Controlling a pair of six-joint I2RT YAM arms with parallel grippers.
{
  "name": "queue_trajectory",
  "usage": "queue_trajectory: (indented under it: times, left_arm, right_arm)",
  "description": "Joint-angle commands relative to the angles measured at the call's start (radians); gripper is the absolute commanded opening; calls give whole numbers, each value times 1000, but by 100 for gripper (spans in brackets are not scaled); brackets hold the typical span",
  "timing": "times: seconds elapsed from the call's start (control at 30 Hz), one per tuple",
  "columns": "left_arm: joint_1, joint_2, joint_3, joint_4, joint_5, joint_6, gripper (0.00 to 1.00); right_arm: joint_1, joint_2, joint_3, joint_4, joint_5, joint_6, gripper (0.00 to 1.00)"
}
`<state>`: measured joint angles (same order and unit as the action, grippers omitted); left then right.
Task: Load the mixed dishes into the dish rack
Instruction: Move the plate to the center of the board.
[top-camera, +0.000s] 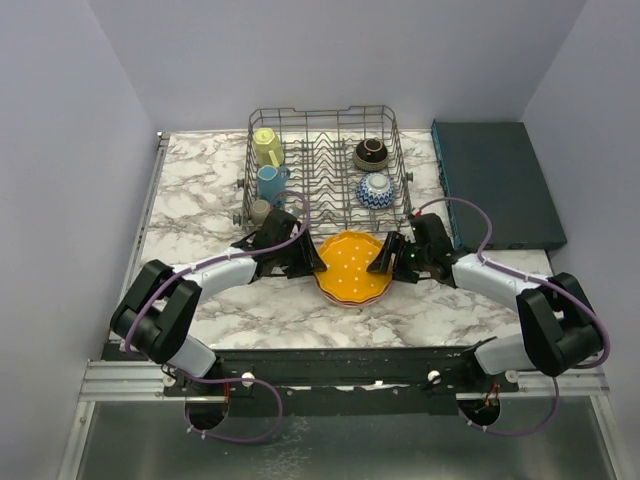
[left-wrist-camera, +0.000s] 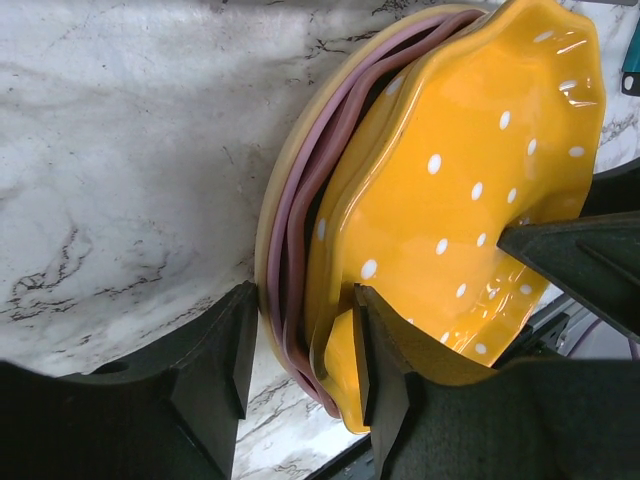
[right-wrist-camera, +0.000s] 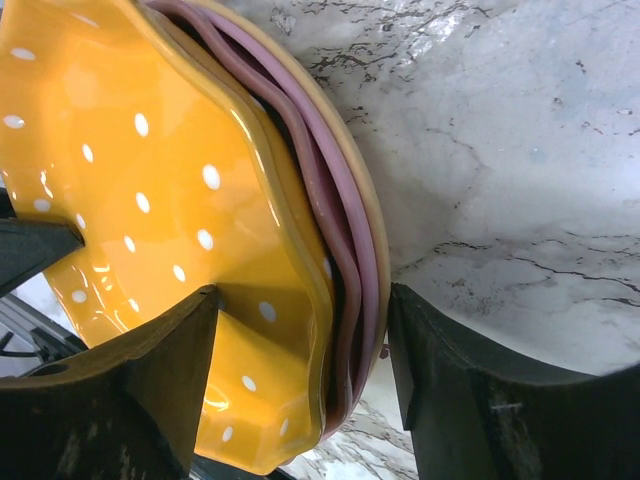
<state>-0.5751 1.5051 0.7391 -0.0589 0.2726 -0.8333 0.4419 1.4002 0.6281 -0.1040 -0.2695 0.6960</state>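
Where the two arms reach in from the near edge of the marble table, one plate stack lies flat between them. The left gripper is at the stack's left rim and the right gripper at its right rim. An orange plate with white dots is on top, with pink rims under it and a pale tan rim lowest; I can't count exactly how many plates there are. Each gripper straddles the rim. The left fingers sit one against the outer edge by the table and one over the orange plate's face, and the right fingers are set the same way on the opposite side. Both pairs of jaws stand apart with the pile filling the gap between them, but I cannot tell whether they are pinching it or only sitting close around it. Just beyond the plates is the dish rack, the only one. Three mugs stand along its left side: the grey-olive mug nearest, the blue mug in the middle and the yellow mug farthest. Two bowls sit on its right side, the blue-white bowl nearer and the dark brown bowl behind it. A flat teal box lies just to the right of the rack.
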Motion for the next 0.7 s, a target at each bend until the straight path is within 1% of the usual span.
queue_trajectory:
  times: [0.0,0.4,0.57,0.67]
  left_arm:
    - [-15,5,-23,79,89,-9,45]
    - [-35,-33,-66,87,90,-16,40]
    - [-43,-54,-89,88,87,-23,40]
    - [-48,-63,-99,88,86,-33,40]
  right_arm:
    - [9,-9,-36,27,-73,22,64]
    - [10,-7,-103,95,-198,46,50]
    - [12,-22,-129,95,-224,62,48]
    - [19,-30,-144,128,-234,74,47]
